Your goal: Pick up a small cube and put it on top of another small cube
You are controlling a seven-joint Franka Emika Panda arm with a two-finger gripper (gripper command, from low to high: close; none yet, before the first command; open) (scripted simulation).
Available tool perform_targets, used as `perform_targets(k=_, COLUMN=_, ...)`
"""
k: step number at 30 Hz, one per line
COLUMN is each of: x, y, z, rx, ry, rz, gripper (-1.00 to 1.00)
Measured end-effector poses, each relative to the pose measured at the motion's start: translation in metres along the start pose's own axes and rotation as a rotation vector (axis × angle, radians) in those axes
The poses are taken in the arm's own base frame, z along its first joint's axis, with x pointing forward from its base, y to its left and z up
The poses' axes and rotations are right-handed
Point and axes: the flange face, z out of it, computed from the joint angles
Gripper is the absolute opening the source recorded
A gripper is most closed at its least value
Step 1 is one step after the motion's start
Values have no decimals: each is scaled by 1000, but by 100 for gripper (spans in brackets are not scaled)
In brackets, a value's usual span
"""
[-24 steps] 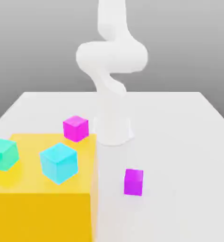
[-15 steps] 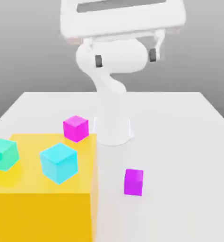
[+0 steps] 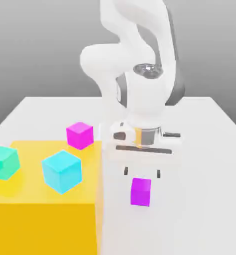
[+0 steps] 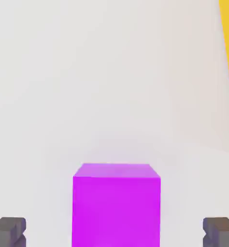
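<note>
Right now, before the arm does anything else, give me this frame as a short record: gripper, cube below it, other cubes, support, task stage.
gripper: open, empty, above the lone purple cube
lone purple cube: on the white table, beside the yellow block, at the exterior view's right of it
magenta cube: on the yellow block, near its far edge
cyan cube: on the yellow block, larger than the magenta one
teal-green cube: on the yellow block, at the exterior view's left
task stage: nothing grasped, nothing stacked
</note>
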Motion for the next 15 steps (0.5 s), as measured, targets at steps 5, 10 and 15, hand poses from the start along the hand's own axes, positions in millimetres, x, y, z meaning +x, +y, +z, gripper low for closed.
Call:
perform_targets(k=5, x=3, y=-3, z=15, rx=6, ry=-3, rz=1, gripper=0)
perform_targets(k=10, x=3, y=-4, z=32, rx=8, ry=-2, rz=0, gripper=0)
perform_targets(k=15, x=0, y=0, z=52, rx=3, ry=0, rz=1, gripper=0)
